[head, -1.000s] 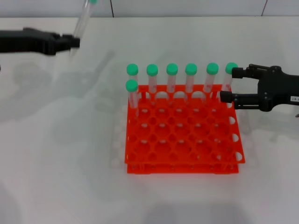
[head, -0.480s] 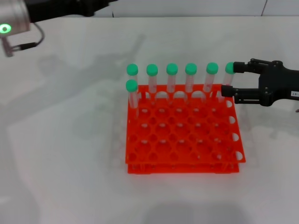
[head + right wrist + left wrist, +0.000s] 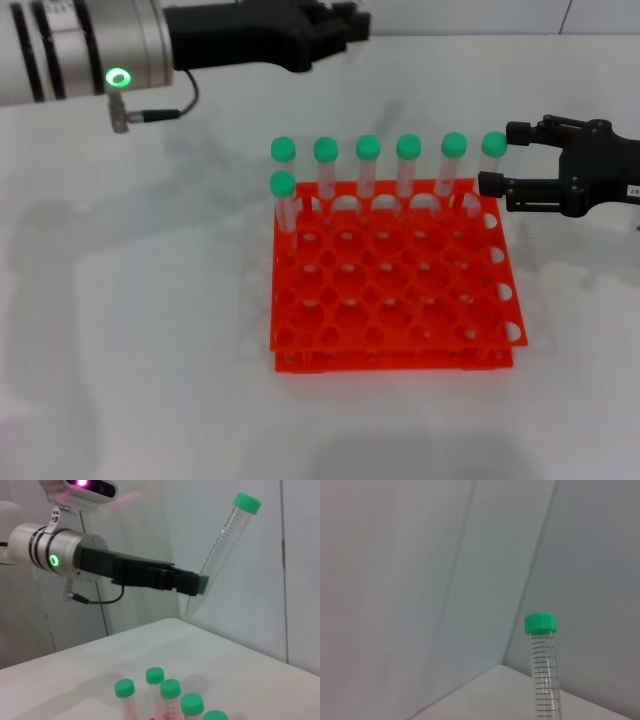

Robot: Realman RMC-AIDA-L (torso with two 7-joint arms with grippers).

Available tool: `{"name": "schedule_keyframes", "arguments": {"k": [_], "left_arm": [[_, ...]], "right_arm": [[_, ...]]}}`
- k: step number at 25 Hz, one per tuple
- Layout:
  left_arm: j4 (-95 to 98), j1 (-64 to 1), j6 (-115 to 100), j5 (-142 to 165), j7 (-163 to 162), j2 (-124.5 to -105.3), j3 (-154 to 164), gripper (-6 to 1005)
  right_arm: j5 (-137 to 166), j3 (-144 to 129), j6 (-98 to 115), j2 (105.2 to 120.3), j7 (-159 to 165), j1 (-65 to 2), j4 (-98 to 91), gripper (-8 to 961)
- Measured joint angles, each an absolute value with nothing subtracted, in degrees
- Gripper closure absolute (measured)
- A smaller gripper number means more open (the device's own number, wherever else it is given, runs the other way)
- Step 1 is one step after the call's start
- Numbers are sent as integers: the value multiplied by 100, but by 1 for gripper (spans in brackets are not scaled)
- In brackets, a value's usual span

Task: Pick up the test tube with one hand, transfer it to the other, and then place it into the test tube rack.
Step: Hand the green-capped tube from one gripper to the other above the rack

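My left pincer (image 3: 192, 585) is pinched on the test tube (image 3: 222, 545) near its lower end, holding it raised well above the surface (image 3: 130, 330), tilted so that its green cap points up and away from my wrist. In the left wrist view the tube (image 3: 543, 675) stands alone against a pale wall, its printed scale marks plain to read. In the head view that pincer (image 3: 345, 28) lies at the top edge, behind the test tube rack (image 3: 390, 290), and the tube itself cannot be made out there; the green light on my silver wrist shows further back along the arm. My right pincer (image 3: 496, 160) hovers level at the rack's far right corner with its two black fingers spread, one above the other, beside the capped tube in that corner; I cannot tell whether a finger touches it. The orange-red rack sits on the white surface with six green-capped tubes upright along its back row and a seventh (image 3: 284, 205) in the next row at the left end.
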State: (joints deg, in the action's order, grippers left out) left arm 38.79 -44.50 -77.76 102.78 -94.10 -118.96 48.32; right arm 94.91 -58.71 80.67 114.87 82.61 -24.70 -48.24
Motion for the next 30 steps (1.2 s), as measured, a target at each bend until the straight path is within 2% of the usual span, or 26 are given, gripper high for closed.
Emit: {"name": "schedule_keyframes", "arguments": {"k": [30], "left_arm": [[3655, -4249, -8275, 10130, -8743, -11841, 5536, 804]], "right_arm": [[9397, -5046, 8004, 11491, 8315, -2432, -5067, 112]]}}
